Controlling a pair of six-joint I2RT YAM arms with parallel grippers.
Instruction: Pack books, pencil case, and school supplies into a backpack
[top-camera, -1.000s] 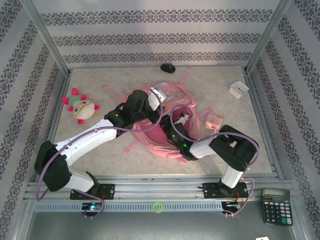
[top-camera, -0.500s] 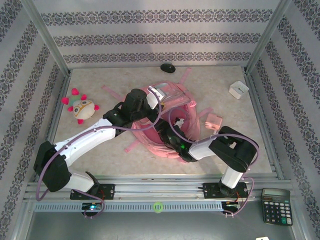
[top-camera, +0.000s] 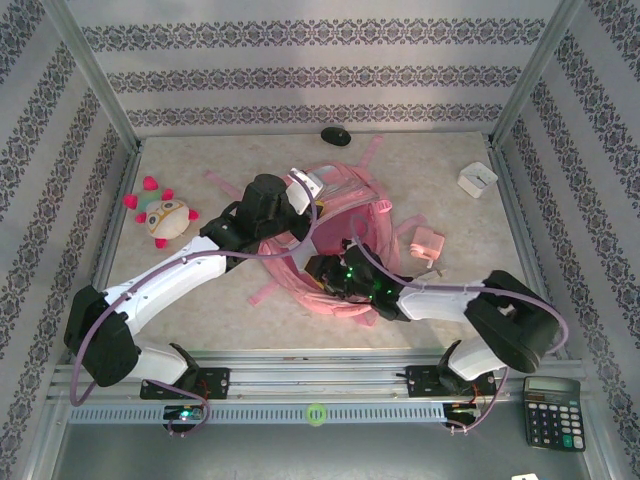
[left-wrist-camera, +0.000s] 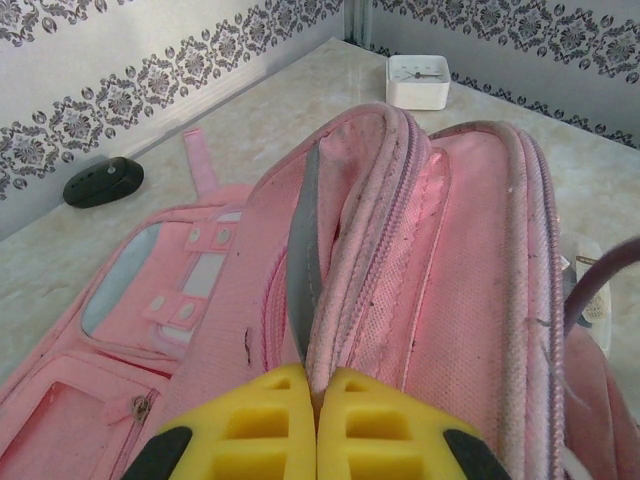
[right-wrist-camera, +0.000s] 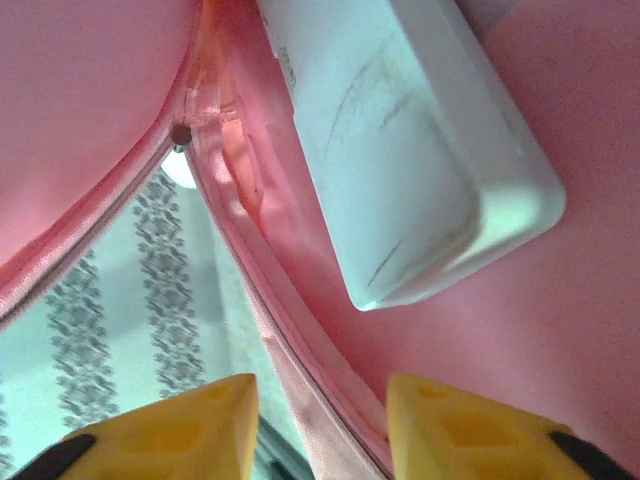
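Two claws were at the backpack (top-camera: 345, 185), and the clutter around it sat mostly clear. There was one plush toy (top-camera: 165, 216) out to the left, one black oval thing (top-camera: 335, 136) by the far wall and one white box (top-camera: 477, 179) in the far right corner. One pink block (top-camera: 428, 244) lay just beside the backpack's right side, and one calculator (top-camera: 552, 412) sat at the near right, past the rail. The backpack lay mid-table, its long axis running roughly near to far, with one strap pointing at the far wall. My own hardware blocked my top view, since both forearms reached over the backpack and hid much of its mouth. My left claw (left-wrist-camera: 318, 375) was pinched tight on the raised rim of that mouth, holding the fabric up in a ridge. My right claw (right-wrist-camera: 320, 385) stood partly spread inside the backpack, clamped on nothing, with the zip seam running up between its fingers (right-wrist-camera: 170, 425). One pencil case (right-wrist-camera: 410, 170) lay ahead of it against the pink lining, apart from the fingers. In the right wrist view its long axis slanted from upper left to lower right, rounded end at lower right.
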